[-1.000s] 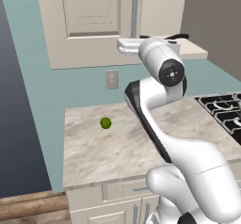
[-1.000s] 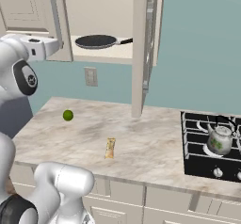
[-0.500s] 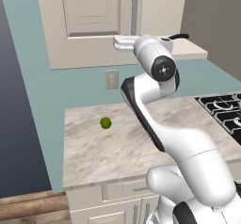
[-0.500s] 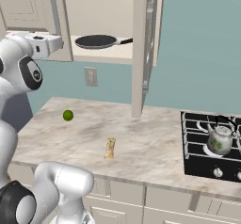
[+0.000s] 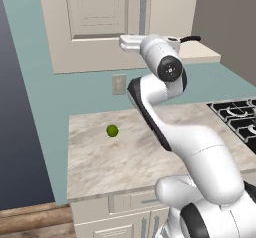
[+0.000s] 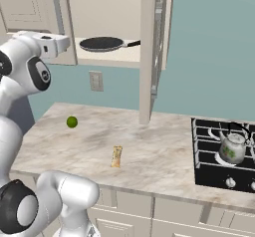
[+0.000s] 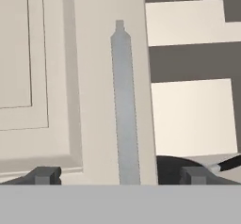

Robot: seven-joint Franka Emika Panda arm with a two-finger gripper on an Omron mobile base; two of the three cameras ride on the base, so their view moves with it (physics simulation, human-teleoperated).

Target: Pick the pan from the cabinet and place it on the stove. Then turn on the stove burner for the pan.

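Hand (image 7: 120,175) raised at cabinet (image 6: 30,7) height, fingers (image 7: 45,175) spread wide apart, gripping nothing. In hand view, silver bar handle (image 7: 124,105) of the closed left door sits between the two fingertips, apart from both. Left cabinet door closed; right door (image 6: 152,52) swung open, edge-on in right base view. Pan (image 6: 102,44) flat on lowest cabinet shelf (image 6: 107,60), black handle pointing right toward the right door; dark rim also peeking in at lower right of hand view, just beyond the door edge. Stove (image 6: 219,154) at far right of table (image 6: 139,146), kettle (image 6: 232,148) on a burner, knobs along near edge. Green lime (image 6: 72,122) on left part of table, small tan bar (image 6: 116,157) nearer the middle, well apart. Wall outlet (image 6: 96,80) below the cabinet.
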